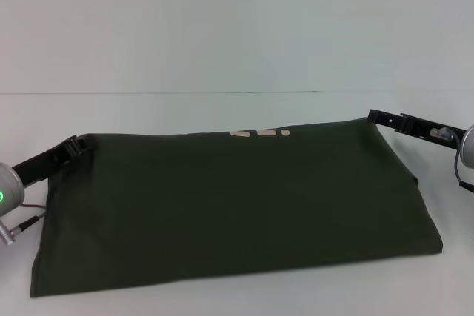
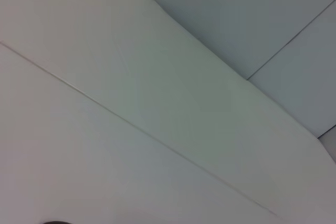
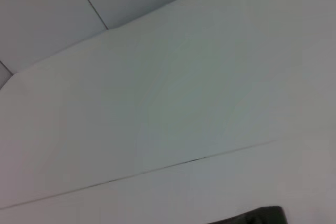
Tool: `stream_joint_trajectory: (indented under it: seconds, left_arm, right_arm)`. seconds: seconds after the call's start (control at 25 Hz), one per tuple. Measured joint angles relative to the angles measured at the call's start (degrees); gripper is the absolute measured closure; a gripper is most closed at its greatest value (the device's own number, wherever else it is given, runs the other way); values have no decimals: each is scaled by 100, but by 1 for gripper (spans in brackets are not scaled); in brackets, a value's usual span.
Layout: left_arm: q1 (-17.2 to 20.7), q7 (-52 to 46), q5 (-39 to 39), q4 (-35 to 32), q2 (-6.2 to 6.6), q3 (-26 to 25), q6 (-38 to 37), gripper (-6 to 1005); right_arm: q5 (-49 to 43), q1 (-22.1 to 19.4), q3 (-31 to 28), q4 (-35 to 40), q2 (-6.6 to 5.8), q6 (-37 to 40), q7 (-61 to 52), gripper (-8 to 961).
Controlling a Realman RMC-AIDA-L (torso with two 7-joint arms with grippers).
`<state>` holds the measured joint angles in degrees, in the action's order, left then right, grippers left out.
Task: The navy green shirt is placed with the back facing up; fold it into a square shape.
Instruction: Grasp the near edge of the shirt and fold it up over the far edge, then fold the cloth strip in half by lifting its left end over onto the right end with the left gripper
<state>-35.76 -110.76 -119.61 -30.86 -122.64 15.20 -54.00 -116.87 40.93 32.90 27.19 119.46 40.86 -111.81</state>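
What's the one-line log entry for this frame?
shirt: folded, wide rectangle on table | left gripper: at far-left corner | right gripper: at far-right corner | square: not yet

1. The head camera looks forward and down over the white table (image 1: 222, 49), close.
2. Both wrist cameras face upward at pale wall panels; they share nothing certain with the head view.

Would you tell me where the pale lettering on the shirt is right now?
In the head view, the pale lettering peeks out at the far edge of the navy green shirt, about midway between the left gripper and the right gripper.
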Motion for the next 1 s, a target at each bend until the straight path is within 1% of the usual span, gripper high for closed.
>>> stream_joint_trajectory:
  seconds: [0.08, 0.36, 0.56, 0.68, 0.76, 0.88, 1.0]
  left_arm:
    - [-1, 14, 0, 1, -5, 0, 60, 865]
    - [-41, 189, 0, 27, -45, 25, 351, 828]
    - [-43, 206, -1, 54, -48, 77, 401, 802]
    - [-21, 246, -1, 54, -37, 81, 450, 663]
    - [10, 297, -3, 43, 0, 80, 462, 570]
    - [96, 324, -3, 20, 89, 76, 462, 332]
    - [210, 322, -3, 6, 182, 56, 432, 302]
  right_arm:
    - [0, -28, -3, 1, -1, 65, 12, 68]
    - [-1, -106, -25, 22, -2, 263, 60, 34]
    - [1, -147, -23, 24, -3, 385, 88, 15]
    - [53, -179, -14, 50, -9, 511, 202, 16]
    - [137, -213, -14, 79, -12, 654, 342, 16]
    - [330, -288, -19, 99, -12, 879, 607, 16]
    - [483, -358, -19, 105, -24, 1112, 835, 17]
